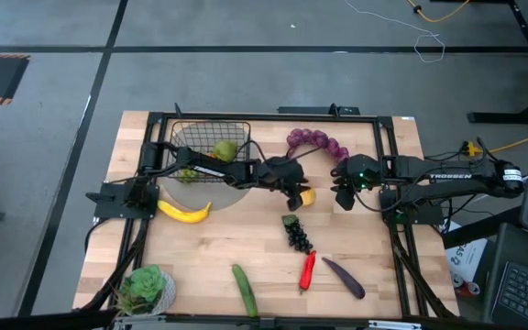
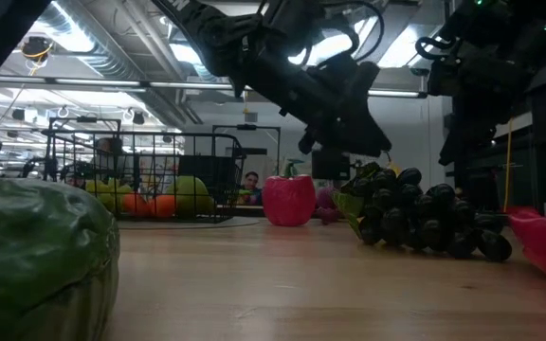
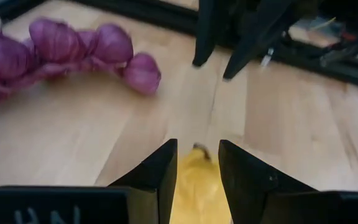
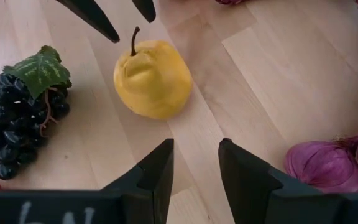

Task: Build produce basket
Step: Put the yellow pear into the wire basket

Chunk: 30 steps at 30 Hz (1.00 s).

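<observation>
A yellow pear-like fruit (image 4: 153, 78) with a stem lies on its side on the table, right of the black wire basket (image 1: 209, 145). The basket holds green and orange produce (image 2: 159, 197). My left gripper (image 3: 197, 146) is open just above the fruit, not touching. It also shows in the high view (image 1: 298, 196). My right gripper (image 4: 196, 163) is open and empty, above the table between the yellow fruit and the purple bunch (image 1: 317, 142).
A banana (image 1: 186, 213) lies near the basket. Dark grapes (image 1: 296, 234), a red chili (image 1: 307, 270), an eggplant (image 1: 344, 278) and a cucumber (image 1: 244, 291) lie toward the near edge. A green leafy thing (image 1: 145, 289) sits at the near left. A red pepper (image 2: 289, 199) stands beside the basket.
</observation>
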Tool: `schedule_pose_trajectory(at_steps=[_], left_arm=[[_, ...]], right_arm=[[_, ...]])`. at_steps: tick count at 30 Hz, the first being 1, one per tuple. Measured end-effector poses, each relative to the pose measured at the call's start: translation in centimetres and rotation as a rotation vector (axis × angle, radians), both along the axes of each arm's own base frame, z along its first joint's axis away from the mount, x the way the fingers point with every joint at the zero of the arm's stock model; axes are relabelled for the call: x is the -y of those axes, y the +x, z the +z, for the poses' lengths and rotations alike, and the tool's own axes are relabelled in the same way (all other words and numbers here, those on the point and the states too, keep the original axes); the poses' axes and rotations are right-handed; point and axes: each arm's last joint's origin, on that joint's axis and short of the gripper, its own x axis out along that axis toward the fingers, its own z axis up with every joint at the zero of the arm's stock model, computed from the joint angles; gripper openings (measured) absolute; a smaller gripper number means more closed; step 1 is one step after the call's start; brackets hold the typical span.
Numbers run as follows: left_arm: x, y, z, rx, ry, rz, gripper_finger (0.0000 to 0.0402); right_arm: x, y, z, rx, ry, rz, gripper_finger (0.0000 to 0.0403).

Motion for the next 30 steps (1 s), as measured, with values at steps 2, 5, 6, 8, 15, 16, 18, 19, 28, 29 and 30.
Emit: schedule_pose_trajectory(at_steps=[2,5,6,8,15,16,18,19,28,29,30], left_arm=[[0.01,0.07,0.20,0.022,0.002,0.000,0.0112],[-0.01,0.09,0.27,0.028,0.003,0.001,0.0112],[-0.02,0.09,0.26,0.027,0.003,0.001,0.0112],[-0.03,0.09,0.26,0.027,0.002,0.001,0.0112],[0.27,0.10,0.26,0.026,0.006,0.003,0.0112],[0.37,0.11,0.26,0.026,0.009,0.008,0.0112],[0.55,0.12,0.26,0.026,0.012,0.011,0.0112],[0.70,0.13,0.26,0.026,0.012,0.008,0.0112],[0.80,0.13,0.25,0.025,0.012,0.007,0.0112],[0.80,0.13,0.25,0.025,0.011,0.008,0.0112],[0.80,0.13,0.25,0.025,0.011,0.007,0.0112]], right_arm=[[0.00,0.00,0.00,0.000,0.000,0.000,0.0129],[0.00,0.00,0.00,-0.001,0.000,0.000,0.0129],[0.00,0.00,0.00,-0.001,0.000,0.001,0.0129],[-0.01,-0.01,-0.01,-0.001,0.001,0.001,0.0129],[-0.01,-0.01,-0.01,-0.002,0.002,0.002,0.0129],[-0.01,-0.01,-0.01,-0.002,0.002,0.002,0.0129],[-0.01,-0.01,-0.01,-0.002,0.002,0.002,0.0129],[-0.01,-0.01,-0.01,-0.002,0.002,0.002,0.0129],[-0.01,-0.01,-0.01,-0.001,0.003,0.001,0.0129],[-0.01,-0.01,-0.01,-0.001,0.003,0.000,0.0129],[-0.01,-0.01,-0.01,-0.001,0.002,0.000,0.0129]])
